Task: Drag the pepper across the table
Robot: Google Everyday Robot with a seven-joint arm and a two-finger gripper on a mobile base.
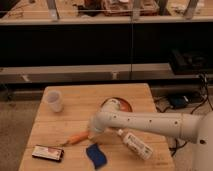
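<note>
Arm [150, 122] is reaching in from the frame's right edge twd lower centre of the wooden table [80, 117]. Gripper [93, 133] is sitting at the arm's tip, low over the tabletop, right at the pepper's [77, 139] right end; spread or closed, can't tell. Orange pepper is lying lower left of centre, its far end pointing twd a dark flat packet [48, 153] at bottom left. Blue sponge [96, 155] is lying just below the gripper. White bottle [136, 145] is lying on its side, lower right. Pale cup [54, 101] is standing upper left; brownish bowl [122, 104] is sitting behind the arm.
</note>
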